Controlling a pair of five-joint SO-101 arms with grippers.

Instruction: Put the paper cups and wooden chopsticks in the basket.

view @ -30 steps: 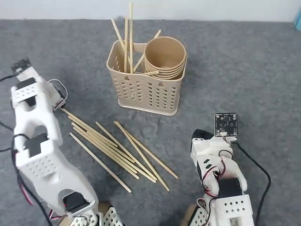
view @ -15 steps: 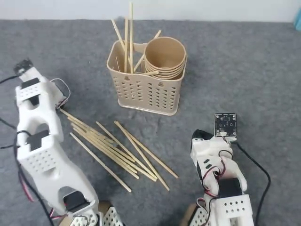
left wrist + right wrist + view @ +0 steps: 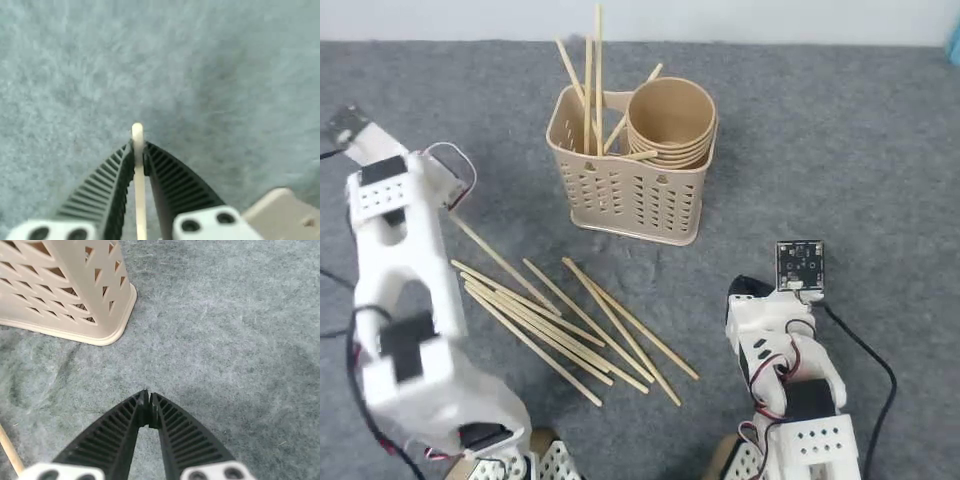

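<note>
Raised clear of pile [image 3: 570, 330] | wooden chopstick [image 3: 500, 258] clamped in left gripper [image 3: 138, 148] | right gripper [image 3: 149, 399] closed, empty | basket [image 3: 630, 200] next

The beige slotted basket [image 3: 630, 200] stood upright. It held a nested stack of brown paper cups [image 3: 670, 115] on one side and several upright chopsticks [image 3: 597, 70], some of them leaning, on the other. The loose chopsticks [image 3: 570, 330] lay fanned flat, near the basket's front. One chopstick [image 3: 138, 134] was pinched in the left gripper [image 3: 138, 146], its tip poking past the fingertips.
</note>
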